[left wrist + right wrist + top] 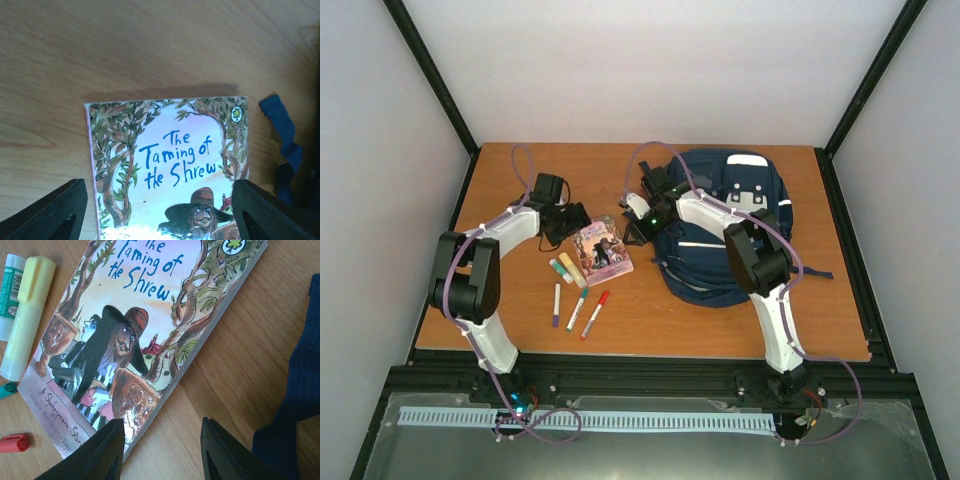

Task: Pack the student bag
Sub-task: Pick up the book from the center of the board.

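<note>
- Robotics lab test cell, folks: plain white panel walls (650,70) box everything in, well beyond the jaws on three sides.
- Black metal frame posts (430,75) climb the corners.
- An orange-brown wooden tabletop (720,320) spreads right beneath the jaws.
- Behind the jaws, a black slotted mounting rail (640,378) carries the white-and-black left arm (495,340) and right arm (775,320), tipped by the left gripper (582,228) and right gripper (638,232).
- Purple cables (800,268) loop along both arms.
</note>
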You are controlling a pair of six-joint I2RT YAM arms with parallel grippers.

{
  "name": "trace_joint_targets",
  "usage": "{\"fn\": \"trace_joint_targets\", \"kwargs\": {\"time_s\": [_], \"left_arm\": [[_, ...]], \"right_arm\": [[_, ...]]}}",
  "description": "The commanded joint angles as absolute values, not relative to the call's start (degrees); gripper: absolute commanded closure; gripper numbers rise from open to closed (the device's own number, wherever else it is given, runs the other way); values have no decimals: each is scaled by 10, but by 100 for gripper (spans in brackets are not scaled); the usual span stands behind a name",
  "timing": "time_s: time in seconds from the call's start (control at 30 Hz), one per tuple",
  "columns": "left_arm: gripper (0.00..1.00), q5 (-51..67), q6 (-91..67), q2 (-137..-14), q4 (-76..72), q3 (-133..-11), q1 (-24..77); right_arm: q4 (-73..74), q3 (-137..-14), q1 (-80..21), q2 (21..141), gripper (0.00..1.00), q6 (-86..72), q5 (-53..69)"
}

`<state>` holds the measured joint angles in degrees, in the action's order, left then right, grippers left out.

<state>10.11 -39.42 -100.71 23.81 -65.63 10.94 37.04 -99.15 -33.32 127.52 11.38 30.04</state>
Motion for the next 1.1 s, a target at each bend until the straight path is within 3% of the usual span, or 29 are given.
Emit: {"fn": "trace_joint_targets", "kwargs": {"time_s": [0.0,0.27,0.73,1.07], "left_arm": [[19,126,-412,-1021,206,-651,106],[20,135,-420,-1031,222,-642,105],[21,130,-448,-1046,258,-631,105],[22,132,-449,-1038,259,-614,103]], "right_arm": [[380,-1008,-338,1292,57,105,316],[389,-1027,-338,1336,58,91,335],[413,-1024,-342,1368,66,86,229],[403,-1029,-344,1255,66,85,281]]}}
